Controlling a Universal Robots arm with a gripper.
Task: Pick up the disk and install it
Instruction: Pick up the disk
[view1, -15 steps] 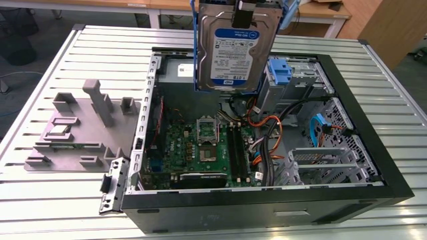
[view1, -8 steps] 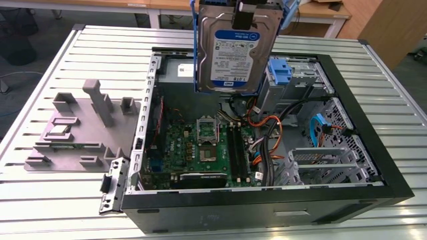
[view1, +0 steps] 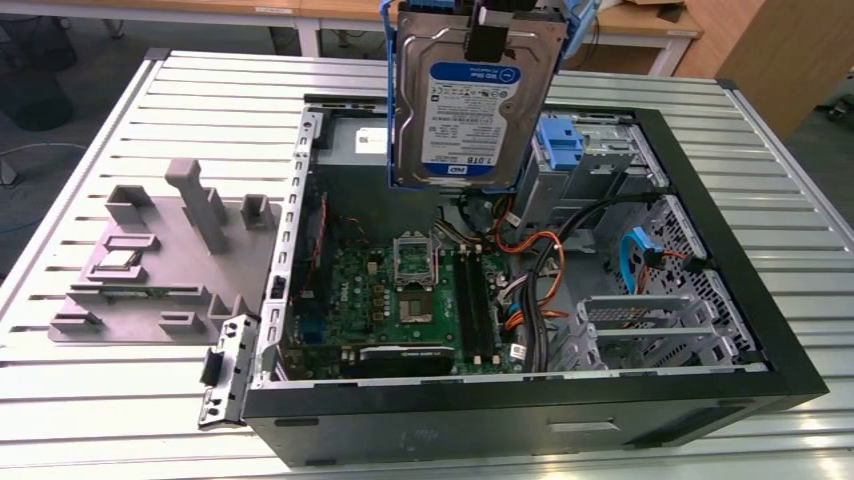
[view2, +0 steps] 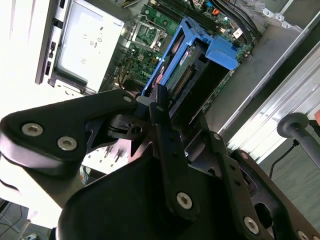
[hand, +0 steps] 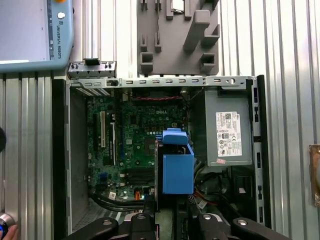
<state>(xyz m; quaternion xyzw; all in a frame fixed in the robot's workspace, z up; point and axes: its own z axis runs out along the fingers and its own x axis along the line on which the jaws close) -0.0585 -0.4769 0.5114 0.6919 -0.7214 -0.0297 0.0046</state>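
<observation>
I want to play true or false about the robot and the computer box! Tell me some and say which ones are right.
1. The pincer holds the disk up in the air over the open computer case. True.
2. The disk lies flat on the table. False: it hangs upright, gripped at its top end.
3. The disk has a blue frame round its edges. True.
4. The grey stand sits inside the computer case. False: it stands on the table beside the case, on the exterior view's left.
5. The case is closed up. False: it is open, and the green circuit board shows inside.
</observation>
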